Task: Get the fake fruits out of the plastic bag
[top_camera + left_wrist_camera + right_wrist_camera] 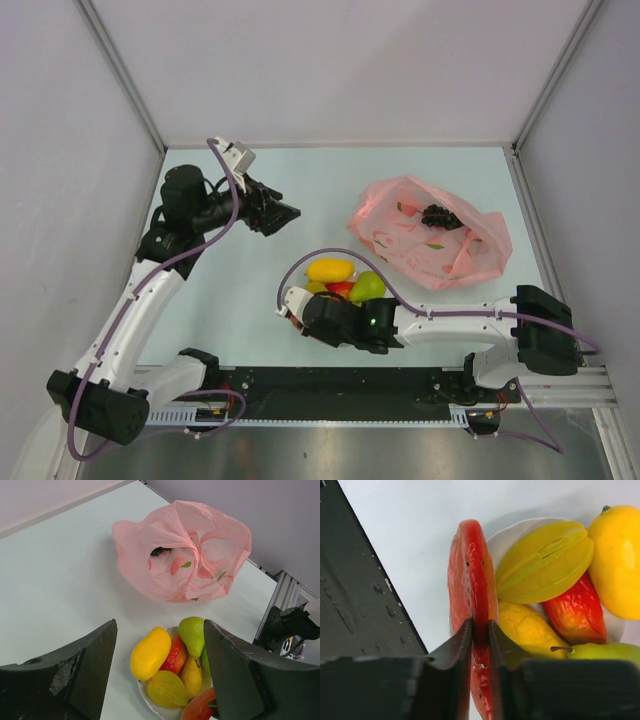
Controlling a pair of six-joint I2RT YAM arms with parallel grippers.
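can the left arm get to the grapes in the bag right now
Probably yes: the left gripper is open, the grapes show through the bag mouth facing it, and only bare table lies between.

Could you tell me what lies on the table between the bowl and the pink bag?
Nothing: the table between bowl and bag is bare, per the left wrist view.

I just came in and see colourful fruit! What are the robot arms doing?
The robot is moving toy fruit from the pink bag into a white bowl. The right gripper pinches the watermelon slice at the bowl's edge, beside a yellow mango, a red mango and a green pear already in there. The left gripper hangs open above the table, holding nothing. A dark grape bunch is in the bag.
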